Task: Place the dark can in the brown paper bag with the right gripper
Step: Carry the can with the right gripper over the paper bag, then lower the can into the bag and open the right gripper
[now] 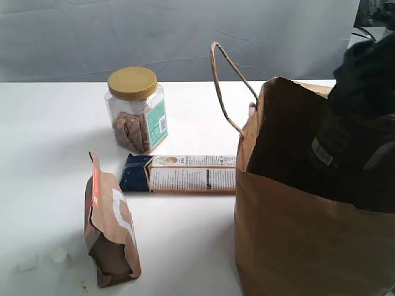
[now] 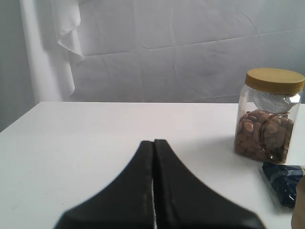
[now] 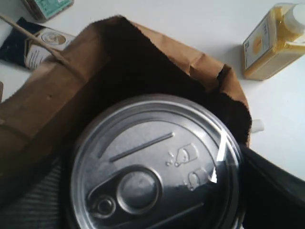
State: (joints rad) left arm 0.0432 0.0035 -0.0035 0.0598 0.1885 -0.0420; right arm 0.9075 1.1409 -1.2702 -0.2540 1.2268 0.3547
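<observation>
The dark can (image 1: 331, 150), with a white label patch, hangs tilted in the open mouth of the brown paper bag (image 1: 296, 240) at the right. My right gripper (image 1: 355, 123) reaches down from the top right and is shut on it. In the right wrist view the can's silver pull-tab top (image 3: 152, 162) fills the frame, with a black finger (image 3: 279, 191) at its side and the bag's dark inside (image 3: 138, 71) behind it. The lower part of the can is hidden by the bag wall. My left gripper (image 2: 153, 143) is shut and empty above the white table.
A clear jar of nuts with a yellow lid (image 1: 136, 111) stands at the back. A long flat box (image 1: 185, 172) lies against the bag's left side. A brown-orange snack pouch (image 1: 111, 225) stands front left. A yellow bottle (image 3: 269, 43) stands beyond the bag.
</observation>
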